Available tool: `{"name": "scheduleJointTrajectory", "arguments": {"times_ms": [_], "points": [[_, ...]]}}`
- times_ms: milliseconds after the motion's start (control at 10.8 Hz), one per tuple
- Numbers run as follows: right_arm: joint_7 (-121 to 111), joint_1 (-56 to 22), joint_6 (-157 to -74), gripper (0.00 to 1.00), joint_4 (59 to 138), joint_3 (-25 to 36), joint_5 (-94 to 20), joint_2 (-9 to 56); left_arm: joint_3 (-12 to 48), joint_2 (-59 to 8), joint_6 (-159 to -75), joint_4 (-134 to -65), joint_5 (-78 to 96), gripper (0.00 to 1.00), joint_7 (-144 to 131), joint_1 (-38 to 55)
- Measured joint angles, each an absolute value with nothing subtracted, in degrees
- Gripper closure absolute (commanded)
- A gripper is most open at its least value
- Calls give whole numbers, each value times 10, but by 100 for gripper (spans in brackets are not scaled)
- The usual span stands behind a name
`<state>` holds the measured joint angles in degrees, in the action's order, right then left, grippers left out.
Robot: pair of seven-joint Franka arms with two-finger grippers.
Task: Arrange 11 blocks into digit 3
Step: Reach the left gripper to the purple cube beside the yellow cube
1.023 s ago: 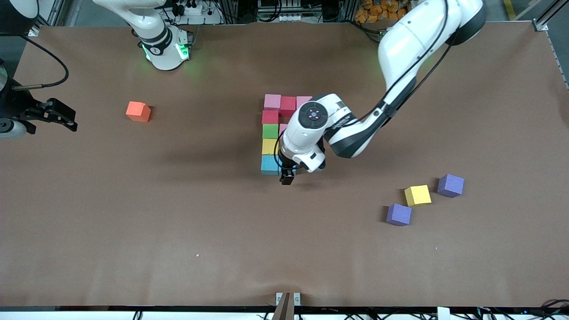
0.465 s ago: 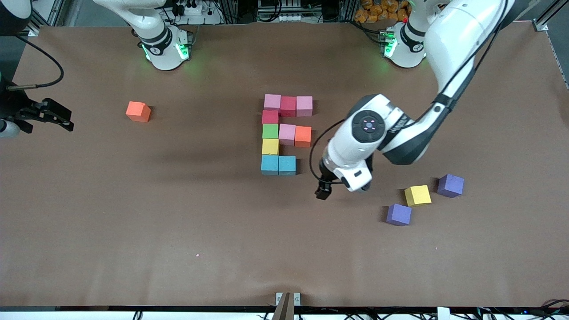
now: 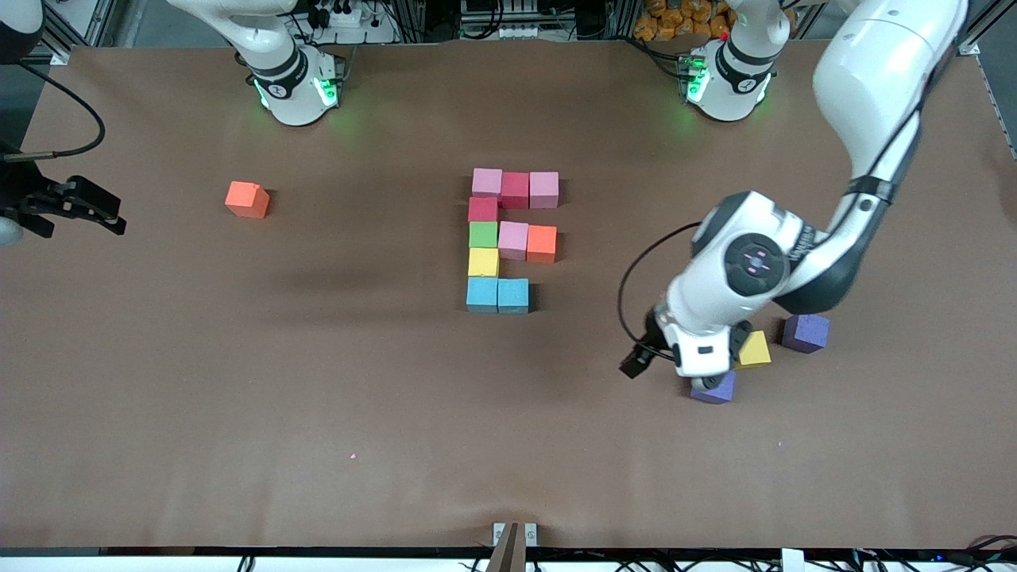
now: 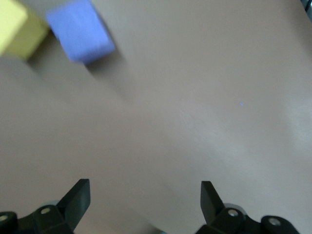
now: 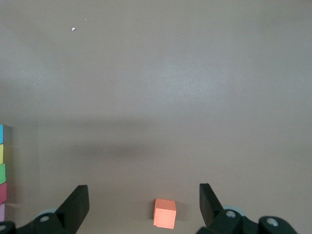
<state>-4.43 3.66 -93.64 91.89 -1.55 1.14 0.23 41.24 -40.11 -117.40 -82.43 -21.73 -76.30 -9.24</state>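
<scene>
The digit 3 figure [image 3: 508, 238] of several touching cubes lies mid-table: a pink-red-pink bar, a red, green and yellow column, a pink and orange [image 3: 542, 243] middle bar, and two light blue cubes [image 3: 497, 294] nearest the camera. My left gripper [image 3: 639, 362] is open and empty, over the table beside a loose purple block [image 3: 717, 388] that its hand partly hides. The left wrist view shows my left gripper [image 4: 145, 195], that purple block [image 4: 80, 30] and a yellow one [image 4: 12, 29]. My right gripper [image 3: 75, 208] waits open at the right arm's end, also seen in its wrist view [image 5: 144, 197].
A loose yellow block [image 3: 755, 349] and a second purple block [image 3: 805, 332] lie by the left gripper. A loose orange block [image 3: 247, 199] lies toward the right arm's end and shows in the right wrist view [image 5: 165, 213].
My left gripper has left the light blue block at the figure and swung toward the left arm's end, to the loose purple and yellow blocks. The right gripper has hardly moved.
</scene>
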Motion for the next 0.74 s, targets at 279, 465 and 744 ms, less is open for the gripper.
{"name": "scheduleJointTrajectory", "arguments": {"times_ms": [279,465,744], "points": [[-44,37,-936,0,919,-19,11,2,406,-402,-1160,-828,-220,0,-514,-131],[-45,37,-936,0,919,-18,11,2,381,-406,-1159,-831,-264,0,-409,-134],[-46,37,-936,0,918,-17,11,2,372,-431,-1178,-834,-307,0,-314,-132]]}}
